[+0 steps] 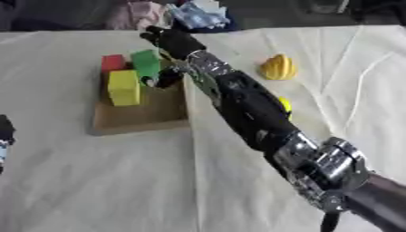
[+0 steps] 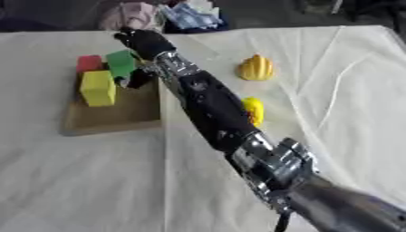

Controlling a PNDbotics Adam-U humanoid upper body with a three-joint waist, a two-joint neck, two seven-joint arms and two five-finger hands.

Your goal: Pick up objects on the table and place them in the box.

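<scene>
A shallow cardboard box (image 1: pixel 135 118) lies left of centre on the white cloth. Standing in it are a red block (image 1: pixel 113 62), a green block (image 1: pixel 146 64) and a yellow block (image 1: pixel 123 87). My right arm runs from the lower right up to the box, and my right hand (image 1: pixel 173 41) hangs over the box's far right corner, right beside the green block. Whether it holds that block is unclear. A ridged yellow-orange object (image 1: pixel 278 67) lies right of the box. A small yellow object (image 2: pixel 253 110) sits half hidden behind my forearm. My left hand (image 1: pixel 5 135) shows only as a dark sliver at the left edge.
A white cloth (image 1: pixel 111 181) with creases covers the table. Bundled pink and blue fabric (image 1: pixel 171 13) lies beyond the far edge. My right forearm crosses the middle of the table diagonally.
</scene>
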